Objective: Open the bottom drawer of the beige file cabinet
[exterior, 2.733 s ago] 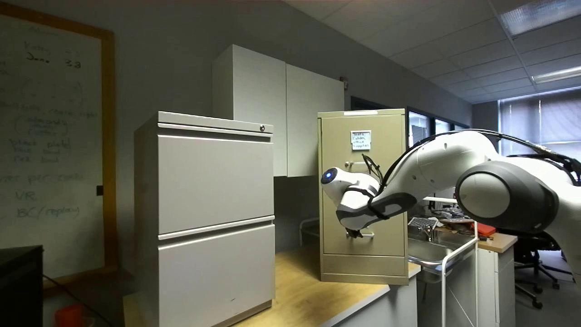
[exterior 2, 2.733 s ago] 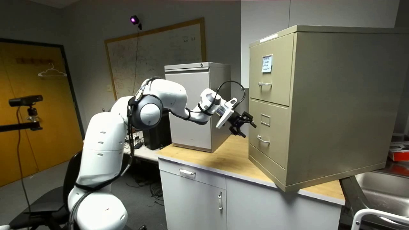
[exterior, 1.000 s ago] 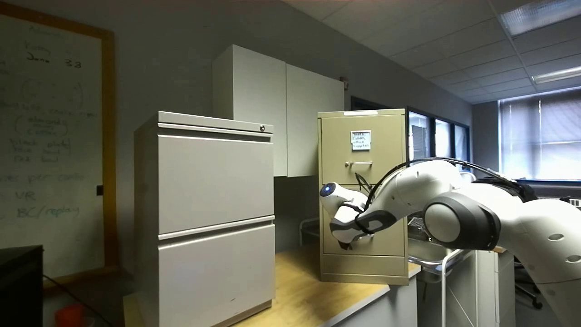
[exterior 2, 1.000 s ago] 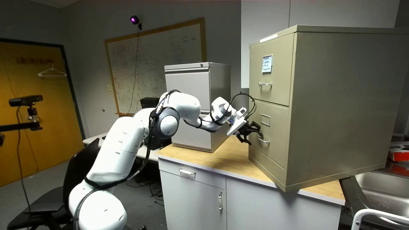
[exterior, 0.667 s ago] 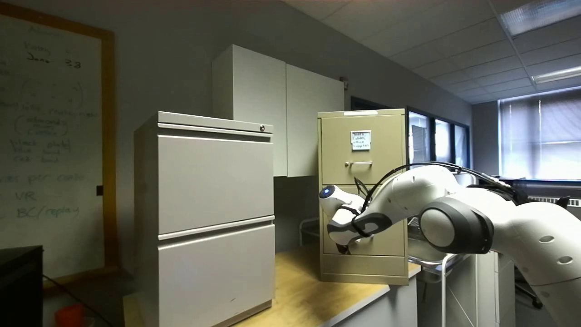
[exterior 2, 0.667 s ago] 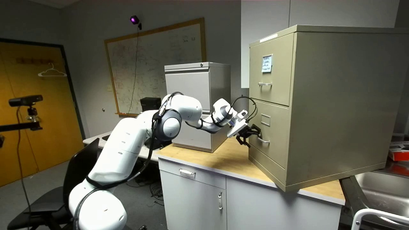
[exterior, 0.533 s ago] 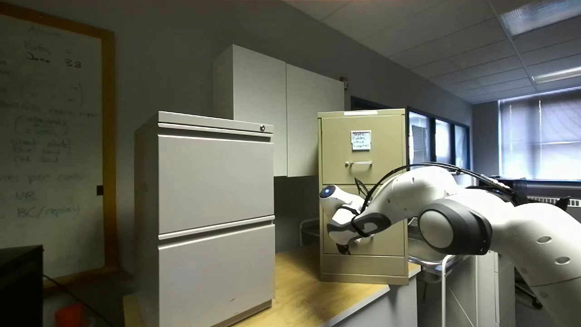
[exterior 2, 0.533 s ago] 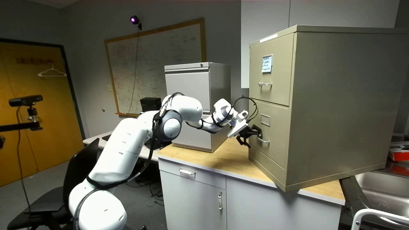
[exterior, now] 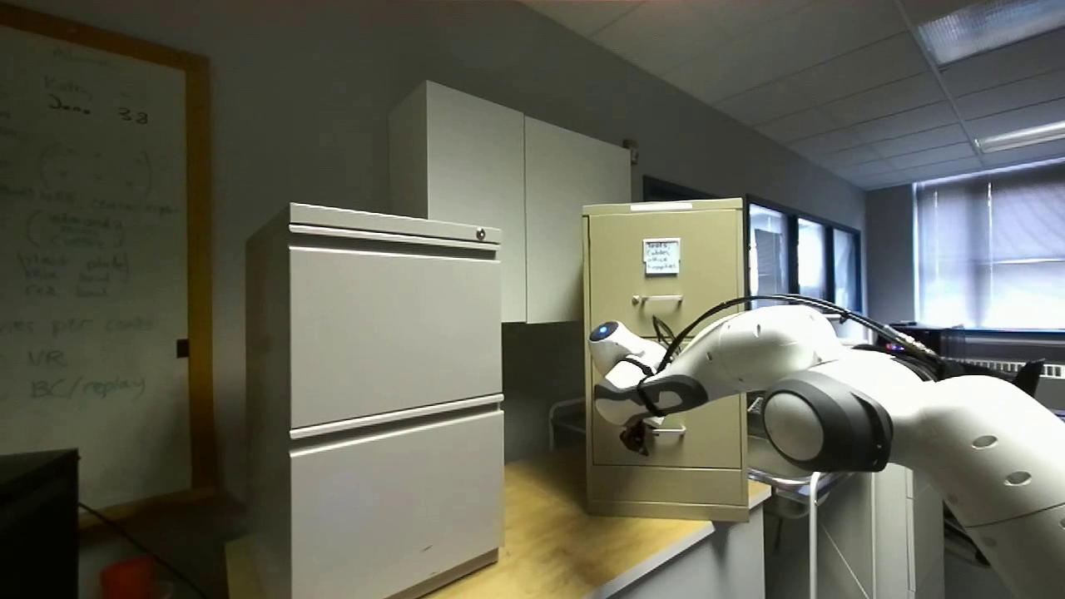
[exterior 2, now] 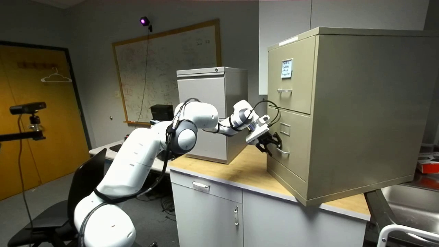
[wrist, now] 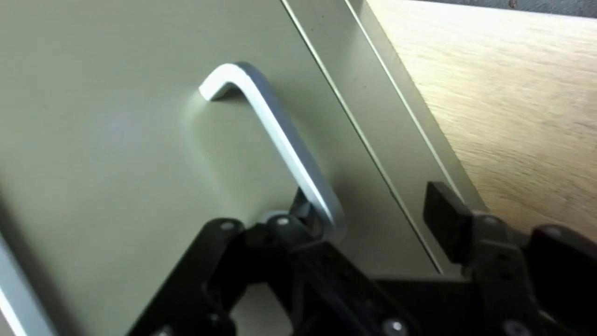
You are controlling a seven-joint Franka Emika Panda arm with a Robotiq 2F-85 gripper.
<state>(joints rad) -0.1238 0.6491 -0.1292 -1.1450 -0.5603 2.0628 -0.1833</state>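
Leftmost in an exterior view we have a yellow-orange door (exterior 2: pixel 48 137); then a black chair (exterior 2: pixel 85 180), the white arm (exterior 2: pixel 137 151) and a wood-framed whiteboard (exterior 2: pixel 175 65); a grey two-drawer cabinet (exterior 2: pixel 202 97) stands upright on the wood-topped surface (exterior 2: pixel 236 171); right of it we find the gripper (exterior 2: pixel 275 151) at the front of the beige file cabinet (exterior 2: pixel 360 113), whose near corner overhangs the surface's edge; a steel sink (exterior 2: pixel 413 200) shows at lower right. The bottom drawer (exterior 2: pixel 296 140) is closed, flush in that cabinet's front; in the wrist view we read the jaws as released, spread either side of the silver handle (wrist: pixel 282 140) near one end; contact we cannot tell. Versus half a second earlier, the wrist (exterior 2: pixel 242 108) sits higher and closer to the beige file cabinet; drawer unmoved.
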